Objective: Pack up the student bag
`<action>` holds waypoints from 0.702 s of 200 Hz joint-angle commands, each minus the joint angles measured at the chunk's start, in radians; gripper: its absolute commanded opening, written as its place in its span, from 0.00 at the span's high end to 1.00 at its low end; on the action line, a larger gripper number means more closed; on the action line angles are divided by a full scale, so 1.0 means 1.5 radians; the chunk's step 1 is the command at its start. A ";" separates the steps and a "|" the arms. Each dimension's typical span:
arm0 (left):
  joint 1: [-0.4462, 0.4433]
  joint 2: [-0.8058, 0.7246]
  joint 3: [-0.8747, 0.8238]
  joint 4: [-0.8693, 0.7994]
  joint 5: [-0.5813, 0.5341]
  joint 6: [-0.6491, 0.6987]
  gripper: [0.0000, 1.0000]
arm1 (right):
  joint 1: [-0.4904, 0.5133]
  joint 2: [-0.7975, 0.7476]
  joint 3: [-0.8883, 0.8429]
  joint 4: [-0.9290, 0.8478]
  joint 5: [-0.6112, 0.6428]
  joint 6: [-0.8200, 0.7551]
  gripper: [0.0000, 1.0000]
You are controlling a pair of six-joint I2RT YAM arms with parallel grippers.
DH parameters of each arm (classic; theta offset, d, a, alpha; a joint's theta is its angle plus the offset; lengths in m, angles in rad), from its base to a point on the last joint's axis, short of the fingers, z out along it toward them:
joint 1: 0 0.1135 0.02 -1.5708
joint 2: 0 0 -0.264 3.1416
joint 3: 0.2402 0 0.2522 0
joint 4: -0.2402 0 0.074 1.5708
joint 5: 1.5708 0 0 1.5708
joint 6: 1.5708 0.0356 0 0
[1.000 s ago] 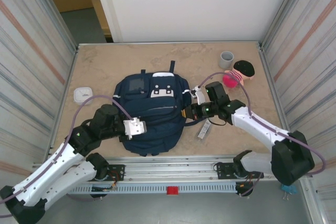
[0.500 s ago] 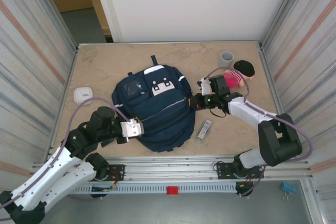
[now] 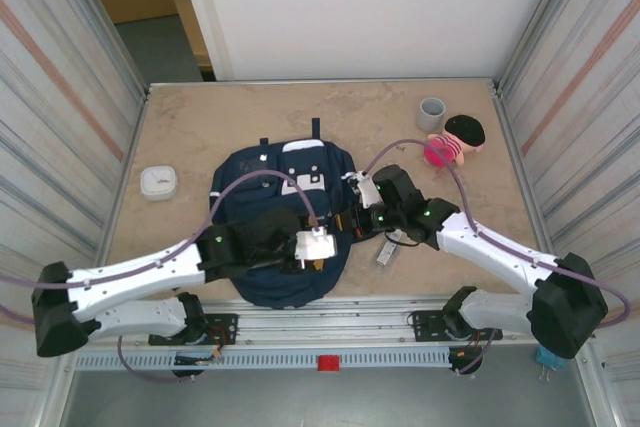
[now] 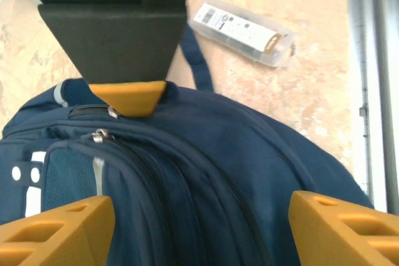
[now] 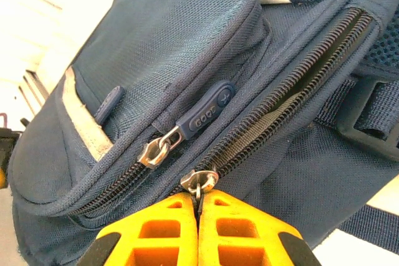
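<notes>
— What moved?
— The left end effector (image 3: 318,245) swung right across the student bag (image 3: 270,182), and its jaws spread wide.
— And the right end effector (image 3: 352,219)?
— It came nearer and left, bringing the zipper pull (image 5: 199,182) along; the bag shifted with it.

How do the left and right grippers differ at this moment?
The left gripper has its fingers wide apart; the right gripper has them pressed together. The left gripper holds nothing, above the student bag; the right gripper pinches a metal zipper pull on it. Both have orange-yellow fingers and work at the same bag.
</notes>
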 commanded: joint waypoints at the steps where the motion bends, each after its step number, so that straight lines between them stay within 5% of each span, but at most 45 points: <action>1: -0.004 0.027 0.016 0.055 -0.105 -0.035 0.28 | 0.023 -0.030 0.002 0.018 0.007 0.020 1.00; 20: -0.003 0.045 0.014 0.046 -0.136 -0.041 0.39 | 0.031 -0.040 0.001 0.020 0.003 0.023 1.00; 37: -0.002 0.041 -0.001 0.040 -0.156 -0.036 0.58 | 0.032 -0.047 -0.002 0.017 0.002 0.023 1.00; 70: 0.016 -0.039 -0.042 0.020 -0.017 0.004 0.94 | -0.001 -0.038 -0.013 -0.008 0.046 0.026 1.00; 140: 0.034 -0.190 -0.097 -0.010 0.159 0.112 1.00 | -0.131 0.072 -0.021 0.066 0.036 0.032 1.00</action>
